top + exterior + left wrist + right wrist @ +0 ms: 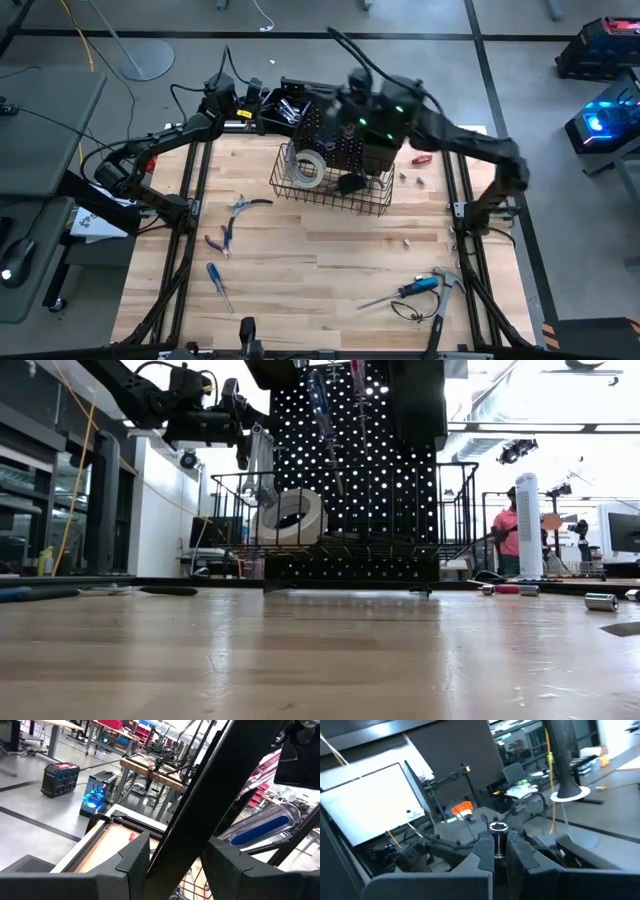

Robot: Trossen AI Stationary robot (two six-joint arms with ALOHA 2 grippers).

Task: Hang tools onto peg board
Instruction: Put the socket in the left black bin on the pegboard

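Black and full of holes, the peg board (370, 480) stands upright at the middle of the counter's (320, 265) far edge. A wire basket (335, 200) hangs on its front, with a white tape roll (290, 515) inside.

The left jaws are about half closed on a dark bar, which I take to be the board's side edge. The right jaws, high over the board, are pinched shut on a short, hollow metal socket.

The grip on that shaft is narrow, so if the tip misses its hole the tool could twist in the jaws or drop into the basket. A hard push from above could also tip or slide the board, all the more if the left jaws' grip slips. The two arms work close together and could knock each other.

Red pliers (222, 240) and a blue screwdriver (217, 283) lie towards the front-left corner. A hammer (440, 300) lies near the front-right corner.
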